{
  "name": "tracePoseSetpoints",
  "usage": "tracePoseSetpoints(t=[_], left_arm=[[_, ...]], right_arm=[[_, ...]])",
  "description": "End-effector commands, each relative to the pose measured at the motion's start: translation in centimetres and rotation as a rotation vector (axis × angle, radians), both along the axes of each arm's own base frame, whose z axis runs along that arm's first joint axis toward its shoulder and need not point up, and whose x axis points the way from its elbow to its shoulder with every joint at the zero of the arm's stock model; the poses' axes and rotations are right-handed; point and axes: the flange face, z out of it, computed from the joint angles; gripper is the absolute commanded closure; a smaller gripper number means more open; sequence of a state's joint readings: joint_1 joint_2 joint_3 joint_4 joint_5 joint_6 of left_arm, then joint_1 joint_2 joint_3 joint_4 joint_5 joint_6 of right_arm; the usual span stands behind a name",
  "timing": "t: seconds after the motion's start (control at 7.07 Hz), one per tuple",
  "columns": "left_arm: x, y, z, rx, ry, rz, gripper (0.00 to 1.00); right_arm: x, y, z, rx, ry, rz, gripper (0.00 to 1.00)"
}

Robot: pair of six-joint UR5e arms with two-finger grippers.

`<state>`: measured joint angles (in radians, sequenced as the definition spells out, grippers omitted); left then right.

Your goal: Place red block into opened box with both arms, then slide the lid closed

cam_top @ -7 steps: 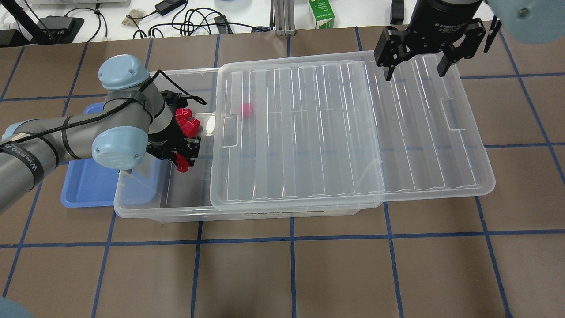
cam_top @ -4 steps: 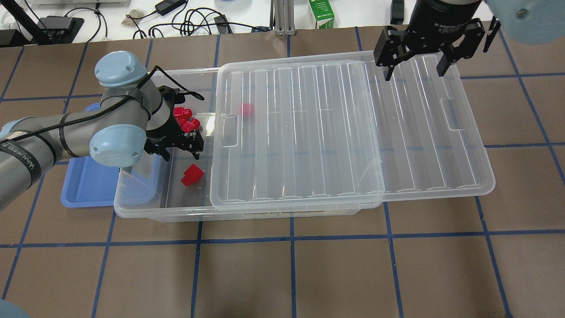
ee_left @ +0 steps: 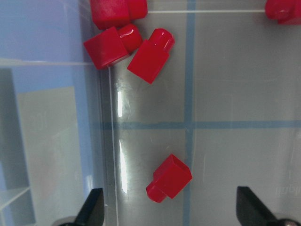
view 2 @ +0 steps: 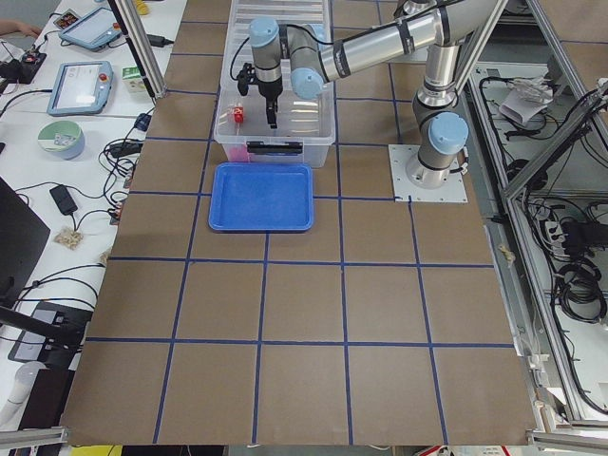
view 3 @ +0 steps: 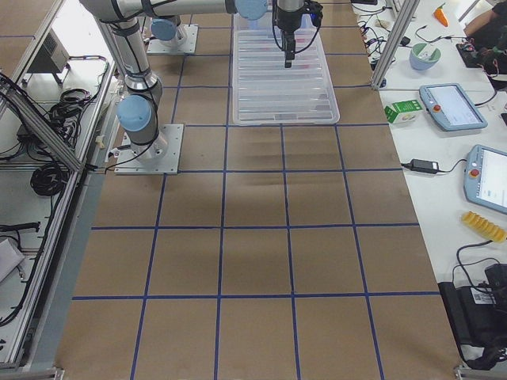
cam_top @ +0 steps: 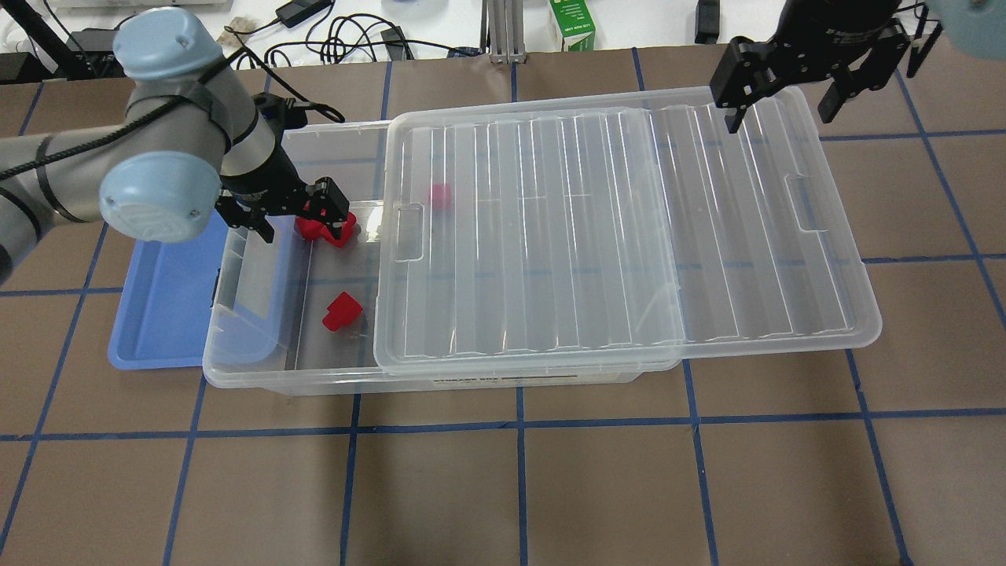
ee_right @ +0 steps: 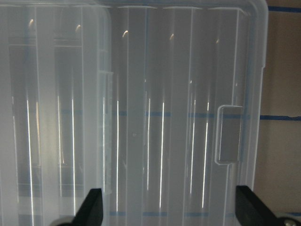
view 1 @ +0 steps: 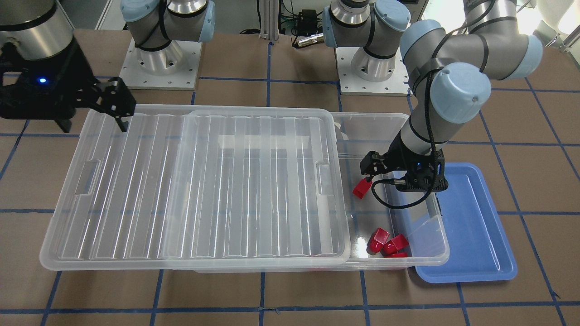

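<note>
The red block (cam_top: 342, 310) (ee_left: 169, 180) (view 1: 360, 188) lies loose on the floor of the box (cam_top: 275, 379), in its uncovered left end. Above that end my left gripper (cam_top: 302, 224) hangs open and empty, and its fingertips (ee_left: 95, 207) frame the block from above in the left wrist view. The lid (cam_top: 629, 236) rests on the box, shifted right so that it overhangs the right end. Over the lid's far right corner my right gripper (cam_top: 782, 118) (view 1: 90, 122) is open and holds nothing.
More red blocks (ee_left: 127, 47) (view 1: 387, 244) cluster at the box's far left wall, and one (cam_top: 440, 195) shows under the lid. A blue tray (cam_top: 161, 314) sits against the box's left end. Cables and a green carton (cam_top: 572, 23) lie beyond the table's far edge.
My left gripper let go of the red block, which dropped to the box floor. The gripper then rose and moved toward the far side. The right gripper shifted right and farther back.
</note>
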<state>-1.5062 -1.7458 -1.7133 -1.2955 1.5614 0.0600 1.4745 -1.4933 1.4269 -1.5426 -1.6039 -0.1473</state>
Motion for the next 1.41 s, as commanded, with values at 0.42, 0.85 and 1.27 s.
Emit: tracePoseSetpoints(t=[0.42, 0.85, 1.27], left_arm=[[-1.4, 3.1, 15.9, -0.085, -0.032, -0.021, 0.0], [-1.6, 4.3, 15.9, -0.089, -0.028, -0.023, 0.0], [-1.7, 5.3, 16.7, -0.097, -0.037, -0.035, 0.0]], right_arm=[[-15.7, 0.1, -7.6, 0.069, -0.013, -0.008, 0.0], [-17.2, -0.1, -15.2, 0.104, -0.026, -0.025, 0.03], [-16.6, 0.1, -16.2, 0.132, -0.04, -0.038, 0.0]])
